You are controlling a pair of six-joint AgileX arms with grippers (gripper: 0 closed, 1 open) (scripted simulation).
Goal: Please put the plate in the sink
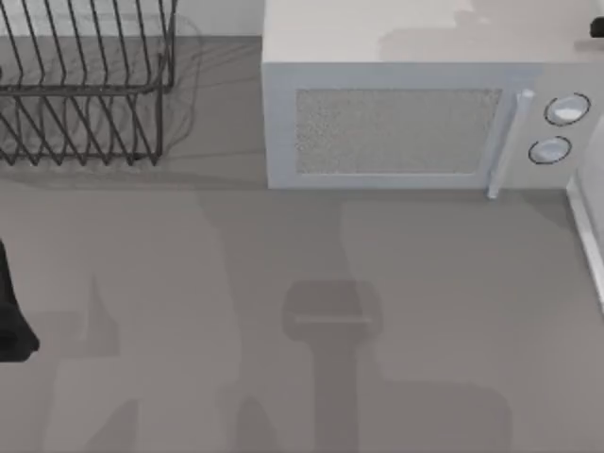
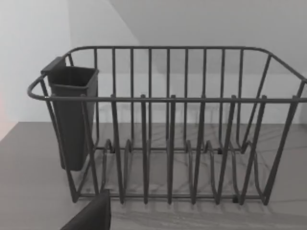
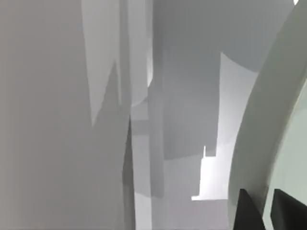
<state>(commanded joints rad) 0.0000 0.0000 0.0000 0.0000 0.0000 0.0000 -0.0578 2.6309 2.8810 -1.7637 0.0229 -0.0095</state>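
In the right wrist view the plate (image 3: 266, 124) appears as a pale mint-green curved rim, seen edge-on. My right gripper (image 3: 266, 203) is shut on that rim, one dark finger (image 3: 249, 213) on each side of it. A dark piece of the right arm (image 1: 596, 28) shows at the far right above the microwave. The sink (image 1: 587, 236) is a narrow white rim at the table's right edge. My left arm (image 1: 11, 321) rests at the left edge. One dark part of its gripper (image 2: 91, 215) faces the dish rack.
A black wire dish rack (image 1: 85, 85) with a dark cutlery cup (image 2: 72, 120) stands at the back left. A white-grey microwave (image 1: 406, 123) with two round knobs and its door shut fills the back middle and right. Grey countertop (image 1: 283, 302) lies in front.
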